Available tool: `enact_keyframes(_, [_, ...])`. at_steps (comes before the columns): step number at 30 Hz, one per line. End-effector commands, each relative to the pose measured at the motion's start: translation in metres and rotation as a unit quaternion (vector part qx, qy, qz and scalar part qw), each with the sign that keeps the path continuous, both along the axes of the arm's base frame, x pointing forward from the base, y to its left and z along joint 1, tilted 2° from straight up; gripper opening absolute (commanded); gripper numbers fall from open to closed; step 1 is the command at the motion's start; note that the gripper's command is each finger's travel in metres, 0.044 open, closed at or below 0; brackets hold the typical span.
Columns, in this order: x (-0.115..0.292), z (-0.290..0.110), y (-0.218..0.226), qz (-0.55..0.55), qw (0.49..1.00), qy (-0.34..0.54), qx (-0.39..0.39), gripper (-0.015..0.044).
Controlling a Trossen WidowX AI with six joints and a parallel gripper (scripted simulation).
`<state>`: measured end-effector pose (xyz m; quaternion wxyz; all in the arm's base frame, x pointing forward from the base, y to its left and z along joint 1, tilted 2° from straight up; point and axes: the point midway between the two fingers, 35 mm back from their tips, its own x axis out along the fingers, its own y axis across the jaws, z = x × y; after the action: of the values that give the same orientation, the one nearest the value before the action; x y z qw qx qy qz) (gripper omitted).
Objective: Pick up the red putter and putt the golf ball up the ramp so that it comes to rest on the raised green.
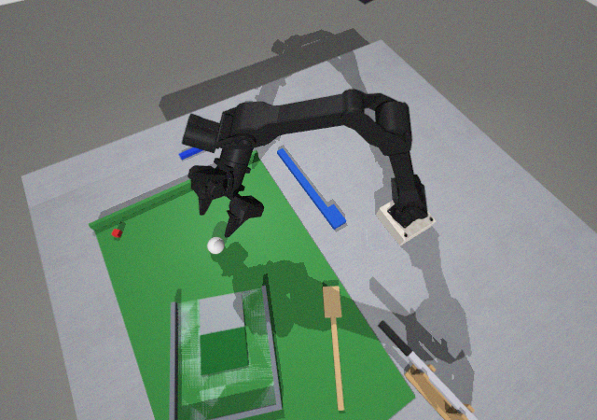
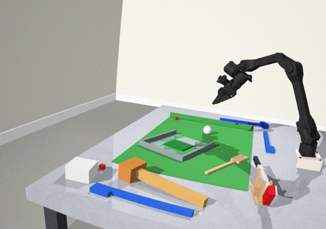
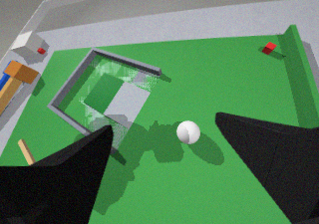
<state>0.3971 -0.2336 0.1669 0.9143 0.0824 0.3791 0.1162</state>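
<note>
One pincer, spread wide and gripping nothing, hangs above the green mat. Golf ball below. Red putter rests on a wooden stand, beside the mat's corner.

Mat laid mid-tabletop. Ball set on mat between walled green and far rail. Putter propped in stand off mat's near-right corner.
</note>
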Motion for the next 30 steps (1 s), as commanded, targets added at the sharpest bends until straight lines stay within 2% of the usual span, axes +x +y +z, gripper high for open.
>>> enact_keyframes(1, [0.010, -0.008, 0.070, 0.066, 0.997, 0.038, -0.023, 0.0440])
enact_keyframes(9, [0.007, -0.022, 0.196, 0.243, 0.963, 0.061, -0.094, 0.0440])
enact_keyframes(17, [-0.041, -0.036, 0.313, 0.435, 0.881, 0.063, -0.176, 0.0440])
enact_keyframes(21, [-0.074, -0.045, 0.355, 0.514, 0.825, 0.061, -0.227, 0.0440])
enact_keyframes(27, [-0.137, -0.059, 0.413, 0.643, 0.711, 0.047, -0.280, 0.0440])
enact_keyframes(30, [-0.145, -0.060, 0.414, 0.657, 0.697, 0.045, -0.286, 0.0440])
